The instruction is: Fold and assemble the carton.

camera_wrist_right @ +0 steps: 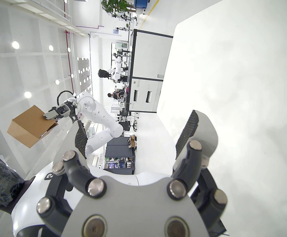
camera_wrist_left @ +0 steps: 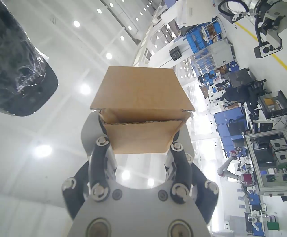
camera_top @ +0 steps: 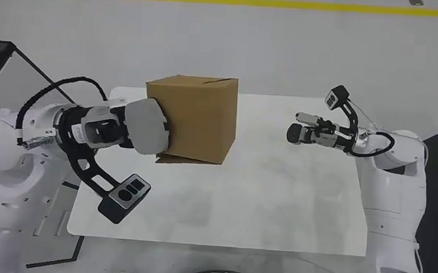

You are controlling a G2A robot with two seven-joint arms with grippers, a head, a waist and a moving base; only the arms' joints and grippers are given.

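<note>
While the left gripper (camera_wrist_left: pixel 139 147) holds the brown carton (camera_top: pixel 198 117) by two opposite sides, the carton is up in the air over the white bench (camera_top: pixel 290 207). It is at about 11 o'clock from the middle of the bench. The left gripper is at the carton's 9 o'clock side. The right gripper (camera_top: pixel 292 133) hangs at about 2 o'clock from the middle of the bench, well apart from the carton. Its fingers are spread wide and hold nothing.

I think the step now is to fold in the loose flaps at the open end. To do it well, the left gripper should hold tight enough that the carton does not slip. It should not hold so tight that the cardboard bends. The carton should be kept steady and level. The right gripper should come in slowly from the carton's 3 o'clock side and push a flap along its fold line, not across it. Setting the carton down on the bench first may help, because a carton held by one gripper can swing.

Count: one carton, one bench and two grippers. The carton's body is in the grip. I cannot tell how many flaps are loose.
</note>
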